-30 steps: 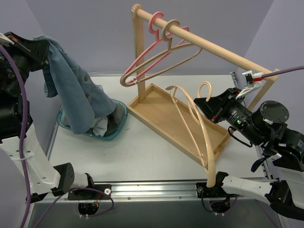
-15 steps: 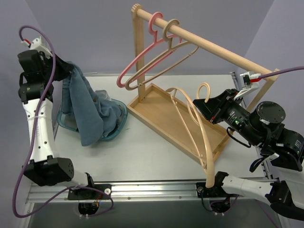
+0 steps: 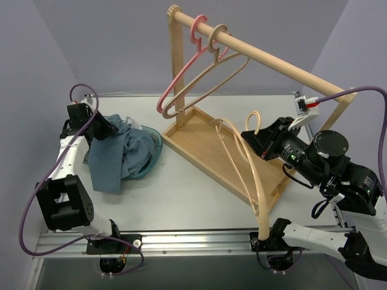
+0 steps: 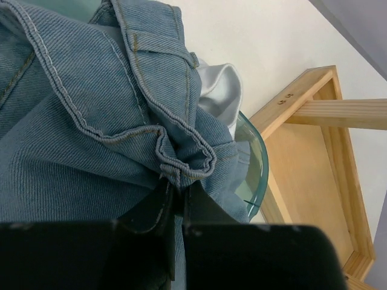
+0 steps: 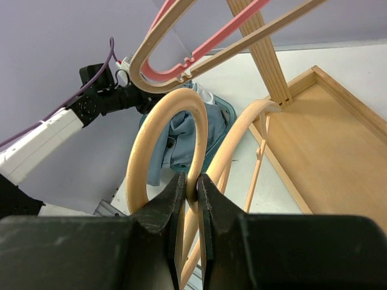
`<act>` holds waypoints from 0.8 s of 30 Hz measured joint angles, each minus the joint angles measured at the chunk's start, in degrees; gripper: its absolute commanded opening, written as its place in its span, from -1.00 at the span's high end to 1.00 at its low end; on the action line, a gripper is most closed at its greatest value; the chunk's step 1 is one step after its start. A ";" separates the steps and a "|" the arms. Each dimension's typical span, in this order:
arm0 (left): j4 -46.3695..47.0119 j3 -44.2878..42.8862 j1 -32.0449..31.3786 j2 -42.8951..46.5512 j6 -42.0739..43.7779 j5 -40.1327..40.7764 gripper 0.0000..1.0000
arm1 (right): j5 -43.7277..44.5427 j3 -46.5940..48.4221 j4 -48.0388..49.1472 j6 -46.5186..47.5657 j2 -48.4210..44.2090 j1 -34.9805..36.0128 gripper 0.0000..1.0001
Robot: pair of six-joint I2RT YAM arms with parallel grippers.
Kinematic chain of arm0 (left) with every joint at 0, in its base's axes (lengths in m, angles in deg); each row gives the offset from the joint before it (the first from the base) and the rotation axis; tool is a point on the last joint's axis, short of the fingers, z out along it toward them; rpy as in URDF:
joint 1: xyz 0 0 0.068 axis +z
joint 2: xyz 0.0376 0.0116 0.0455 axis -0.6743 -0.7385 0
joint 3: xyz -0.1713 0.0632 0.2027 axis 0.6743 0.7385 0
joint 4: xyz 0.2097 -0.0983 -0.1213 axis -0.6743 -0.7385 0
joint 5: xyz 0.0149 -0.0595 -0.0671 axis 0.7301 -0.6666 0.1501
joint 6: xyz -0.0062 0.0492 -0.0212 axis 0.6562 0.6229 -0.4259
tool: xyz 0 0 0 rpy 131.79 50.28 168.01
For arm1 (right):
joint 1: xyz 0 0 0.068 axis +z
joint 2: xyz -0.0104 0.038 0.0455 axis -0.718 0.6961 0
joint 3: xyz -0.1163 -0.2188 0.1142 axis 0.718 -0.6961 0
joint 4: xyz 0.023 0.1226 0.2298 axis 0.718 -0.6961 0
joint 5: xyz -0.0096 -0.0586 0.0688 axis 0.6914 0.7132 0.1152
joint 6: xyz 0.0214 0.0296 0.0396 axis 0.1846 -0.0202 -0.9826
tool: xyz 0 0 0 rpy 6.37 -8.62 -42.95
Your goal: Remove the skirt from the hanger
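On the left side of the table (image 3: 181, 187), the blue jean skirt (image 3: 118, 160) lies bunched in a round blue-green basket (image 3: 156, 151), spilling over its edge. The left pincer (image 4: 178, 190) is clamped on a thick, stitched fold of it. The right pincer (image 5: 192, 187) pinches the hook of a bare, smooth tan hanger (image 5: 172, 98), beside the wooden rack (image 3: 266, 57).

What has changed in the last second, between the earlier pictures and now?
The left fingers, shut on the denim skirt throughout, carried it down from high in the air onto the teal basket; part hangs over the near rim onto the table. The right fingers still grip the beige hanger by its hook, slightly further left.
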 measured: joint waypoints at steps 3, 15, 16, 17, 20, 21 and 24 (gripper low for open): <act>1.38 -0.26 -0.68 -2.86 0.00 0.13 0.95 | 0.00 -0.74 0.09 -0.57 -0.07 0.00 1.00; 2.84 -6.78 -3.26 -20.02 0.68 -0.04 0.95 | 0.00 -2.23 0.74 -2.14 -0.15 0.00 1.00; 3.08 -6.71 -3.23 -20.20 0.50 -0.22 0.94 | 0.02 -2.71 0.76 -2.38 -0.13 0.00 1.00; 3.13 -6.67 -3.19 -20.06 0.42 -0.20 0.79 | 0.02 -3.10 0.74 -2.49 -0.13 0.00 1.00; 2.25 -6.73 -3.21 -19.06 0.85 0.61 -0.54 | 0.02 -3.91 0.72 -2.89 0.22 0.00 1.00; 1.79 -6.95 -3.30 -18.53 0.37 0.33 -0.77 | 0.02 -4.00 0.72 -2.95 0.46 0.00 1.00; -0.46 -7.96 -4.37 -15.41 0.42 2.27 -0.88 | 0.04 -4.04 0.87 -3.21 1.18 0.00 1.00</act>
